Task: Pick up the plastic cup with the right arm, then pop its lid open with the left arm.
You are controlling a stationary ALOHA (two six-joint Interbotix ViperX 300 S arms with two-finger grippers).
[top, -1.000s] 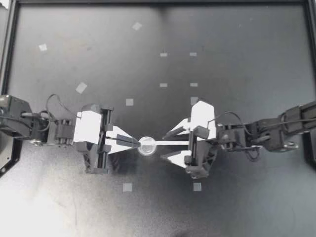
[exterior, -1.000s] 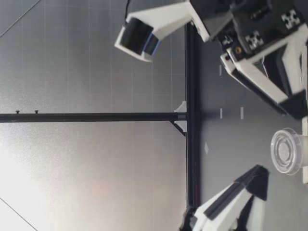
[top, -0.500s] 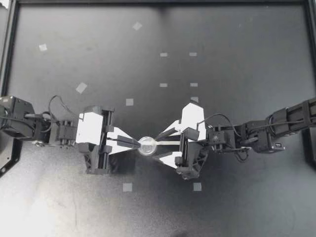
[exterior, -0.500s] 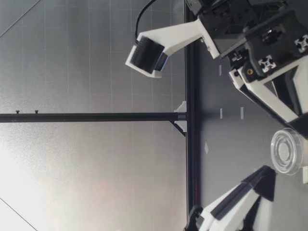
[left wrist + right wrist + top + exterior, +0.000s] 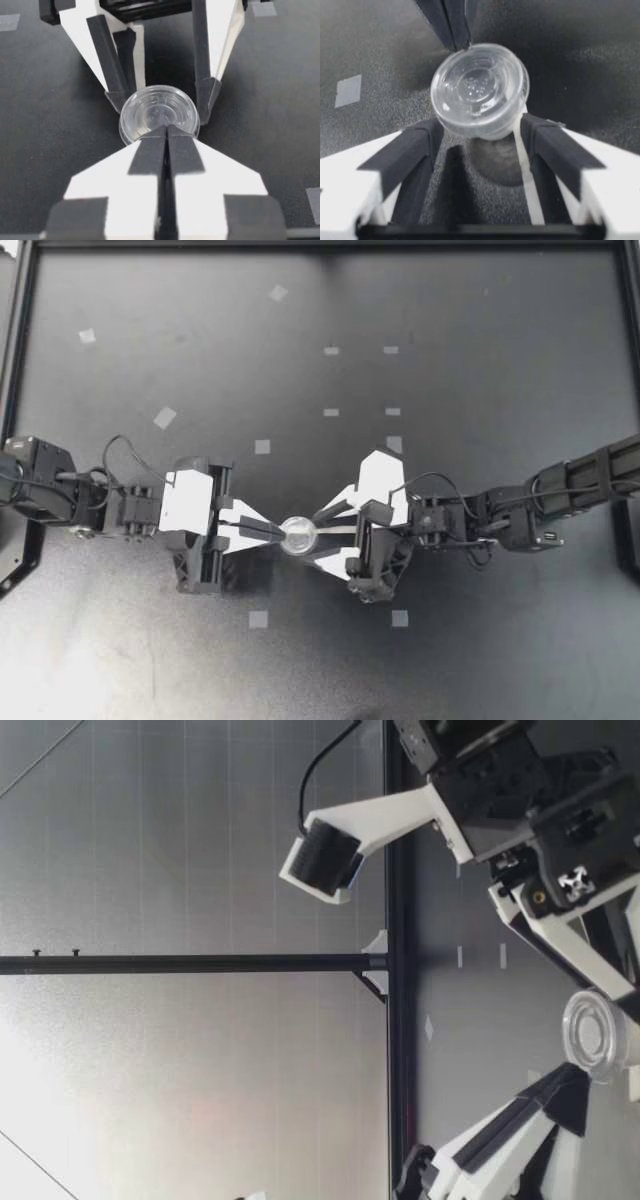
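Observation:
A small clear plastic cup [image 5: 298, 536] is standing upright on the black table. My left gripper [image 5: 278, 532] is shut on the cup's rim, its fingertips pinched together on the clear edge [image 5: 166, 131]. My right gripper [image 5: 320, 538] comes from the opposite side and stands open, one dark finger [image 5: 206, 97] on each side of the cup [image 5: 159, 112]. From the right wrist, the cup [image 5: 479, 90] sits at the fingertips of that gripper [image 5: 480, 130], with the left gripper's tips [image 5: 457, 35] behind it. The low view shows the cup [image 5: 598, 1035] between both arms.
Small white tape squares dot the table, two near the arms [image 5: 258, 619] [image 5: 400, 618] and others farther back [image 5: 262, 447]. A thin white strip [image 5: 525, 175] lies on the table under the right gripper. A black frame rail [image 5: 20, 390] borders the table.
My right arm has slid toward the left gripper, bringing its open fingers from short of the cup to either side of it. The left gripper has kept its hold, barely shifting.

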